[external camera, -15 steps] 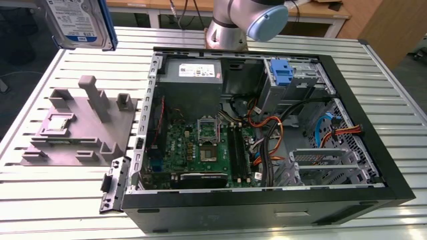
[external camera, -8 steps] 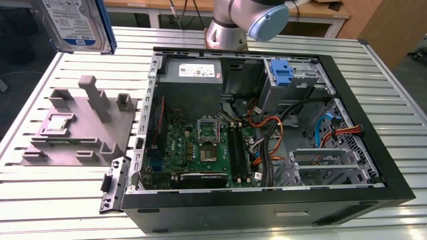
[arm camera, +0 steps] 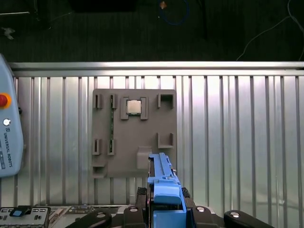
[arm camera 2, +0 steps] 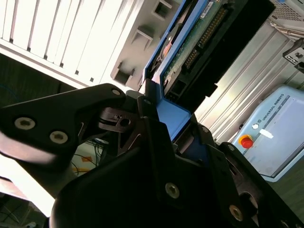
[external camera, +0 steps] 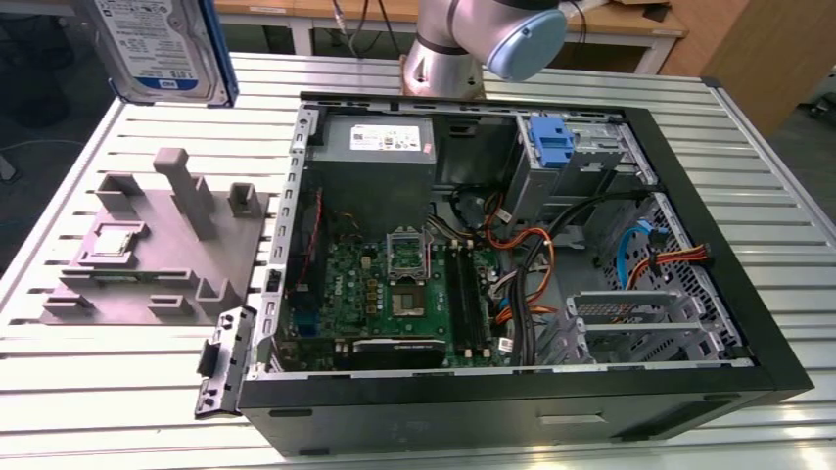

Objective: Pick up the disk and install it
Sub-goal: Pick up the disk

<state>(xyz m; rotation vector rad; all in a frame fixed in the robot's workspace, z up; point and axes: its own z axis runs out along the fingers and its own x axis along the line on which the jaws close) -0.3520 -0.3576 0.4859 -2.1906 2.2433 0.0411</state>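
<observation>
Where the disk is: we see the disk [external camera: 163,44] held up in the air at the exterior view's left, over the far corner of the slatted table [external camera: 731,127], label toward the camera and well apart from the computer case [external camera: 523,401]
Gripper: in the second wrist view the gripper [arm camera 2: 164,107] has the disk's blue side rail between its jaws
Fingers: the fingers [arm camera 2: 151,114] are clenched on that rail, so we read this as a firm grasp on the disk and nothing else
Under the disk: the first wrist view looks down past the rail onto the grey fixture plate [arm camera: 133,142], which lies on the table with a small chip [arm camera: 134,107] seated in one of its pockets
Case: it lies open on its side, with the power supply [external camera: 379,147] and the blue latch piece [external camera: 555,147] at the far end and a metal drive cage [external camera: 640,323] near the front
Done: we judge the pick-up complete, since the disk touches neither plate nor table
Left: the whole install, as the disk sits in no bay of the case, and we cannot tell which bay is meant for it
</observation>
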